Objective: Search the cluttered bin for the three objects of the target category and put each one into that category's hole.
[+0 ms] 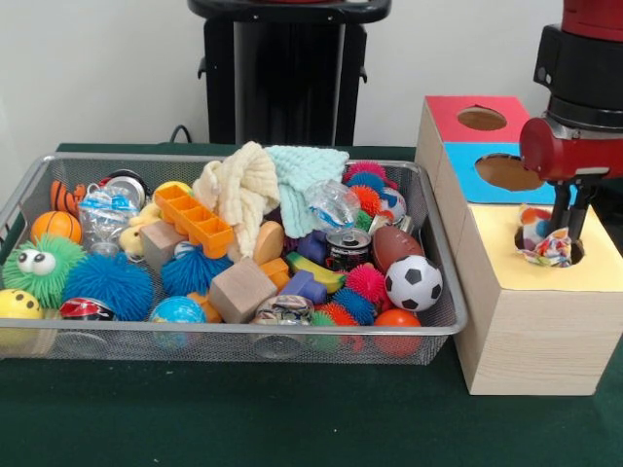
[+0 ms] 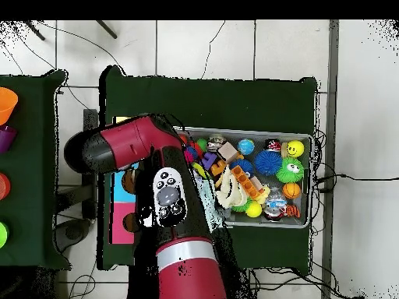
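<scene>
Multicoloured rag (image 1: 545, 245) in yellow-topped box's hole (image 1: 574, 255)

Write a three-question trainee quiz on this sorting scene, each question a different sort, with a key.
1. True or false: the gripper is over the red-topped box's hole.
2. Multiple choice: the multicoloured rag sits at (A) the bin's middle (B) the yellow-topped box's hole (C) the blue-topped box.
3. Fill in: in the bin, the plain cream cloth lies beside a mint-green ____.

Key: 1 false; 2 B; 3 cloth.
</scene>
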Controlling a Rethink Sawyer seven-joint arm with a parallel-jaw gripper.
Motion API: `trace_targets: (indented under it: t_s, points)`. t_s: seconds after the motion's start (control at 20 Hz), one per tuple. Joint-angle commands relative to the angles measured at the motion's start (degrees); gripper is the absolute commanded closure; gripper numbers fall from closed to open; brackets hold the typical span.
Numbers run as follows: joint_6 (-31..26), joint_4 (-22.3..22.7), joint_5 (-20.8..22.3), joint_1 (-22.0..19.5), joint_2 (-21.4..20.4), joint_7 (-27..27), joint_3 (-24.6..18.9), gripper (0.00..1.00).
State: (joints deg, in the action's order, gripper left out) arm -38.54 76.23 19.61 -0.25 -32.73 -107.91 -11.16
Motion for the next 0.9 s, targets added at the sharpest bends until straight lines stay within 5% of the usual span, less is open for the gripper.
trace_targets:
  t_s: [0.05, 0.75, 0.8, 0.9]
  points:
    - [-2.6, -1.8, 1.3, 0.1, 2.6, 3.1, -3.8, 1.0]
    - [0.0, -0.2, 1.5, -0.6, 2.8, 2.4, -3.7, 1.0]
    - [0.7, 0.3, 1.5, -0.9, 2.7, 2.3, -3.9, 0.0]
    - [2.2, 0.7, 1.6, -0.8, 2.5, 1.4, -3.6, 0.0]
